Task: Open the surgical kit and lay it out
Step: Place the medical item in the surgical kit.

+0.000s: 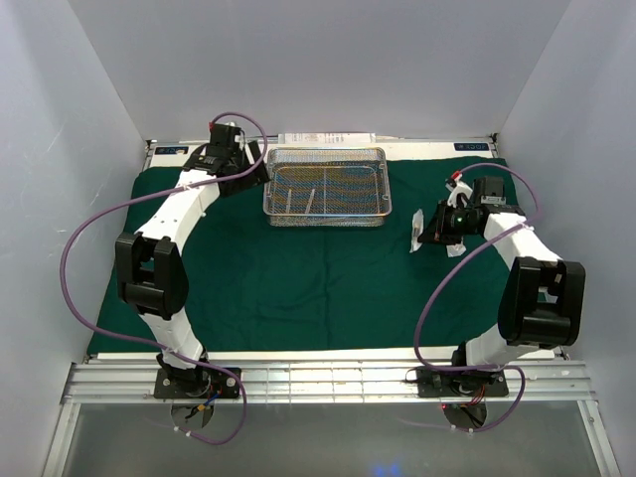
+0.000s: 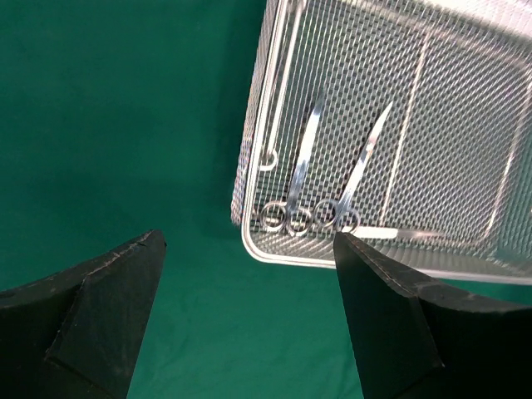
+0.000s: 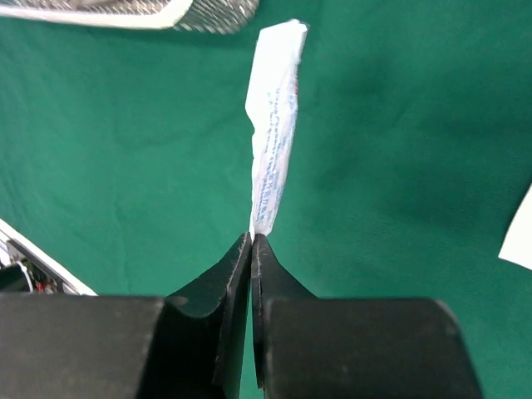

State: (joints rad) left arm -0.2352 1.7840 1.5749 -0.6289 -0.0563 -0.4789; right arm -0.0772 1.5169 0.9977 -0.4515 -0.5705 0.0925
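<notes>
The dark green cloth wrap (image 1: pixel 298 288) lies spread flat over the table. On it at the back stands the silver wire-mesh tray (image 1: pixel 326 211). Two small scissors (image 2: pixel 303 166) lie side by side inside the tray's near corner (image 2: pixel 274 253). My left gripper (image 1: pixel 253 171) hovers just left of the tray. In the left wrist view it (image 2: pixel 248 241) is open with only cloth between its fingers. My right gripper (image 3: pixel 252 237) is shut on the end of a white packet (image 3: pixel 274 125), which stands up off the cloth right of the tray. A second white packet (image 3: pixel 519 237) lies flat beside it.
White packaging (image 1: pixel 328 139) lies behind the tray against the back wall. White enclosure walls close in the left, right and back. A metal rail (image 1: pixel 328 383) runs along the near edge by the arm bases. Purple cables loop beside both arms.
</notes>
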